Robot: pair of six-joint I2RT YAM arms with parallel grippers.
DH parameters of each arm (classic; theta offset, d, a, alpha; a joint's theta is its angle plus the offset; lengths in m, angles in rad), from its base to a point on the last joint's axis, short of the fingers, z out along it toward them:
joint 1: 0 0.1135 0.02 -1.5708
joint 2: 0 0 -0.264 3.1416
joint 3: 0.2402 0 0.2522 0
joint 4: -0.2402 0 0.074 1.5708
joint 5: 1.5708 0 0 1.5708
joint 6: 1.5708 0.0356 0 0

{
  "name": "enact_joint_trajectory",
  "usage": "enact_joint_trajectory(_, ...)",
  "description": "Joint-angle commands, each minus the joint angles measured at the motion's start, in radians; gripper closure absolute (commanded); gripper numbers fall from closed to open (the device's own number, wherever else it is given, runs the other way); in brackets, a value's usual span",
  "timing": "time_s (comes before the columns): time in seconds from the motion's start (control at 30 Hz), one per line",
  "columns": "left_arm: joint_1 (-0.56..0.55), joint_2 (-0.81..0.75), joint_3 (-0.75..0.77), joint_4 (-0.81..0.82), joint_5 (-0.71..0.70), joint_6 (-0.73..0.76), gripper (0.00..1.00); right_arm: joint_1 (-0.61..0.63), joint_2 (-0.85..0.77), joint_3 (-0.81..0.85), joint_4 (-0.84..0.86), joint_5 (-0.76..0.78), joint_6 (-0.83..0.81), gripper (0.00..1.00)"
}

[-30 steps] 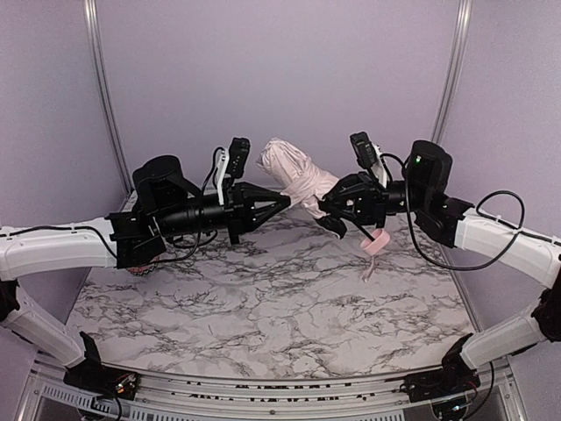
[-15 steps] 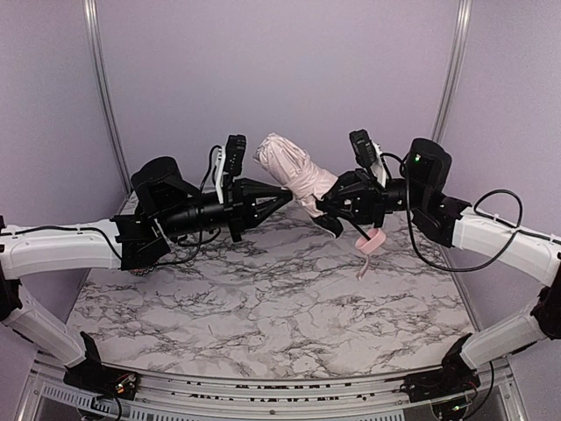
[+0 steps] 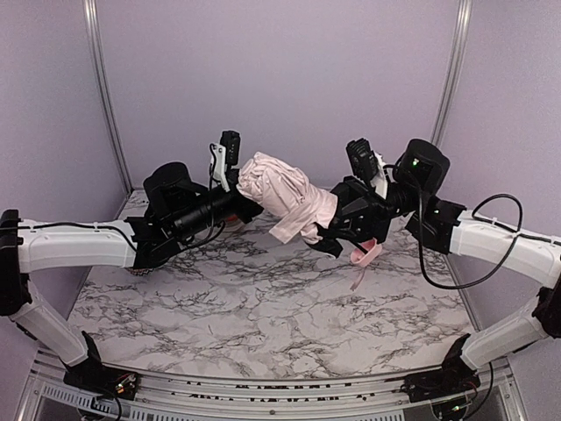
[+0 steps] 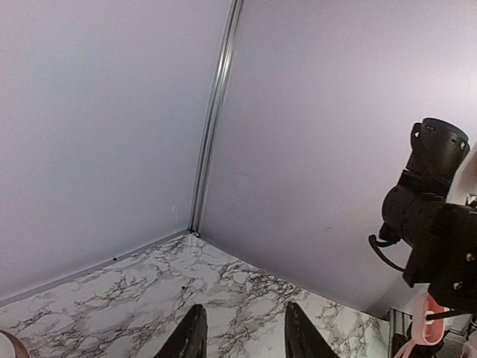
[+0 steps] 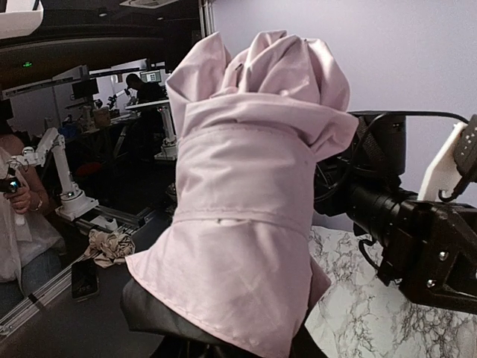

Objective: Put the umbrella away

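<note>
The right end effector [image 3: 330, 231] is clamped on the lower, narrow end of the umbrella [image 3: 282, 193] and holds it in the air above the back of the marble worktop [image 3: 263, 307]. In the right wrist view its fingers are hidden under the pale pink fabric [image 5: 253, 201], which fills most of the picture, with a dark band of lining showing at the bottom edge. The bundled fabric points up and toward the left arm, tilted, its bunched folds at the far end. A pink piece [image 3: 364, 255] of the umbrella hangs below the right end effector, clear of the worktop.

The left end effector [image 4: 242, 341] is released: its two black fingertips [image 4: 191, 339] stand apart with only marble and the purple wall between them. From above, it sits just beside the bunched end of the umbrella; whether it touches the fabric cannot be told. Both arms reach in from the sides, meeting near the middle of the back wall.
</note>
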Motion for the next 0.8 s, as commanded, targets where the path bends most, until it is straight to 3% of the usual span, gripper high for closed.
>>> enact_joint_trajectory(0.0, 0.015, -0.023, -0.015, 0.024, -0.135, -0.029, 0.64, 0.004, -0.033, 0.036, 0.041, -0.058, -0.018, 1.0)
enact_joint_trajectory(0.2, 0.042, -0.06, -0.108, 0.05, -0.128, 0.002, 0.56, -0.008, -0.061, 0.013, 0.044, 0.042, -0.049, 1.0)
enact_joint_trajectory(0.3, 0.044, -0.111, -0.174, 0.057, -0.029, 0.141, 0.5, -0.024, -0.078, -0.006, 0.06, 0.121, -0.051, 1.0)
enact_joint_trajectory(0.5, 0.025, -0.24, -0.297, 0.098, 0.287, 0.366, 0.13, -0.049, -0.082, -0.026, 0.144, 0.174, -0.027, 1.0)
enact_joint_trajectory(0.53, 0.014, -0.253, -0.297, 0.125, 0.306, 0.353, 0.03, -0.049, -0.077, -0.026, 0.147, 0.168, -0.026, 1.0)
enact_joint_trajectory(0.57, 0.005, -0.256, -0.287, 0.149, 0.32, 0.327, 0.01, -0.047, -0.069, -0.024, 0.147, 0.163, -0.022, 1.0)
enact_joint_trajectory(0.77, -0.006, -0.141, -0.133, 0.337, 0.378, 0.072, 0.01, -0.022, -0.035, -0.023, 0.263, 0.134, 0.014, 1.0)
